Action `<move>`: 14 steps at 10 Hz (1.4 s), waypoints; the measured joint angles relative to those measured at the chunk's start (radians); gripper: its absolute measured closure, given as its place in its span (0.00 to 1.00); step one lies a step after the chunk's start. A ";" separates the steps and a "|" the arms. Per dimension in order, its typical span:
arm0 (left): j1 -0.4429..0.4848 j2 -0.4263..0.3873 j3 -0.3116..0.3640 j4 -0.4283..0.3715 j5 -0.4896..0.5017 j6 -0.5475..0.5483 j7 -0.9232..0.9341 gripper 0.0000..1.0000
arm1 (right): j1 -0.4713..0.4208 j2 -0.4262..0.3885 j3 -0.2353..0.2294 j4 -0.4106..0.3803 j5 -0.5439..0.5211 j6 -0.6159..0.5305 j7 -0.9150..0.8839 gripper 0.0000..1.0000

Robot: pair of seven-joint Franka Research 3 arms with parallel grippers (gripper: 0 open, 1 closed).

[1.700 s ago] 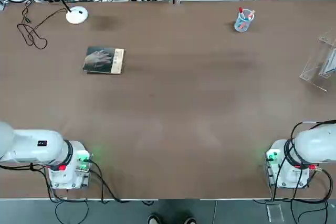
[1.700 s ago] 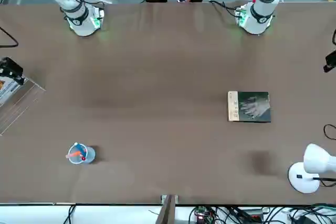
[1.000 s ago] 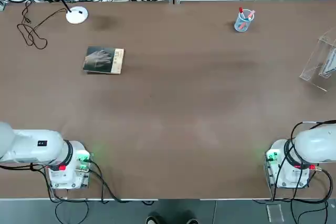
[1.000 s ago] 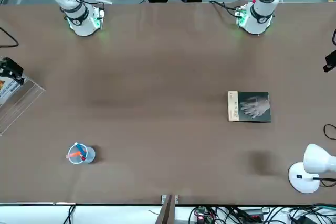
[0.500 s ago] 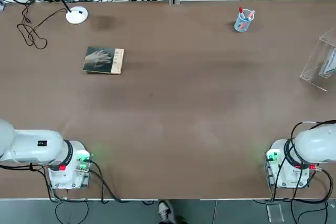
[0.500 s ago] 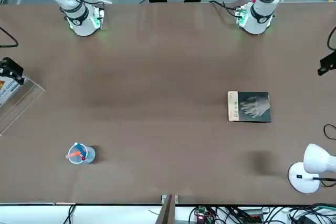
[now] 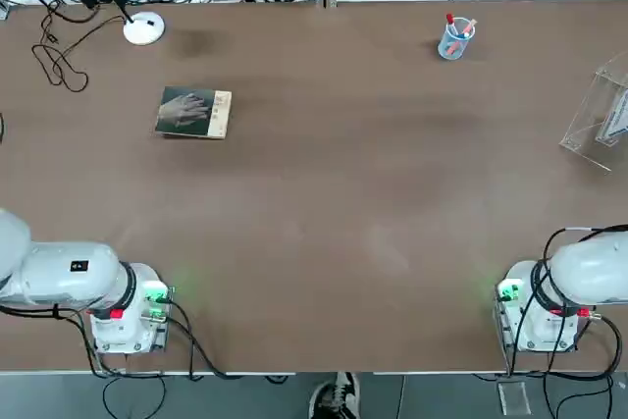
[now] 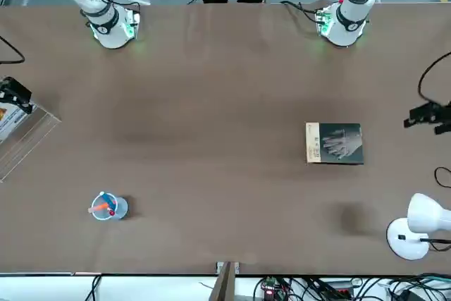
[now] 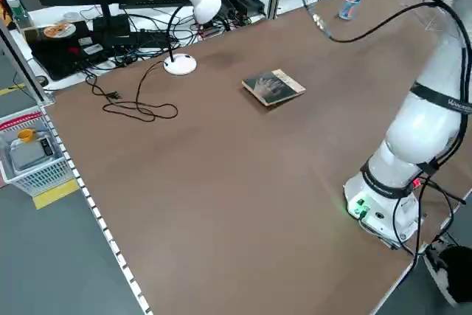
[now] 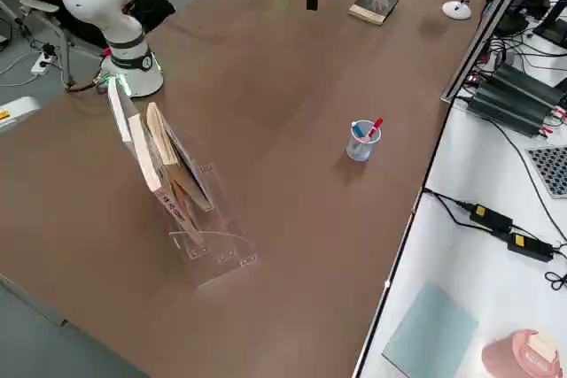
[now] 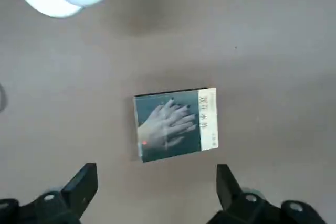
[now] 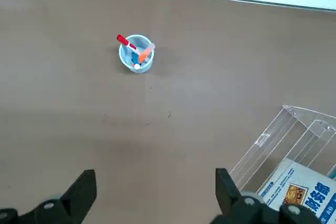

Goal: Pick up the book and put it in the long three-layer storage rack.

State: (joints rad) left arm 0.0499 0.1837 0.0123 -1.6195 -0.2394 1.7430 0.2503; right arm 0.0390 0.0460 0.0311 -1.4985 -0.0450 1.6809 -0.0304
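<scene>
Two robot arms reach over a brown worktop (image 7: 324,193), their white bodies low at either side of the top view. At that view's far left, the left arm (image 7: 74,272) extends out of frame; its hand (image 8: 431,116) appears at the right edge of the front view, open and empty, with the book between its fingers' lines of sight in the left wrist view. A loose black cable (image 7: 61,61) lies coiled in the top view's upper left, and just right of it stands a white lamp (image 7: 144,28).

Next comes the book (image 7: 194,112), flat on the worktop in the upper left, its dark cover showing pale hands and its tan strip facing right. At the bottom centre, a person's shoe (image 7: 336,394) shows beyond the worktop's edge.

Farther right, near the top, a light blue cup (image 7: 453,41) holds markers. The right arm (image 7: 589,272) occupies the lower right; its hand (image 12: 156,190) is open and empty. At the right edge, above that arm in the frame, sits the clear rack (image 10: 226,241), with several books (image 10: 168,161) standing tilted inside.
</scene>
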 joint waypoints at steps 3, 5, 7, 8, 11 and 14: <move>0.006 0.011 -0.001 -0.099 -0.028 0.046 0.094 0.01 | 0.000 0.000 0.000 0.000 0.000 0.000 0.000 0.00; 0.006 0.012 -0.002 -0.181 -0.052 0.152 0.182 0.01 | 0.000 0.000 0.000 0.000 0.000 0.000 0.000 0.00; 0.007 0.013 -0.001 -0.244 -0.088 0.224 0.254 0.00 | 0.000 0.000 0.000 0.000 0.000 0.000 0.000 0.00; 0.009 0.015 -0.001 -0.269 -0.100 0.247 0.278 0.00 | 0.000 0.000 0.000 0.000 0.000 0.000 0.000 0.00; 0.020 0.039 -0.001 -0.305 -0.142 0.264 0.339 0.00 | 0.000 0.000 0.000 0.000 0.000 0.000 0.000 0.00; 0.032 0.091 -0.001 -0.316 -0.168 0.267 0.426 0.00 | 0.000 0.000 0.000 0.000 0.000 -0.001 0.000 0.00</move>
State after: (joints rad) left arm 0.0823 0.2751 0.0116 -1.9356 -0.4077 2.0101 0.6760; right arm 0.0390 0.0460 0.0309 -1.4986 -0.0450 1.6802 -0.0305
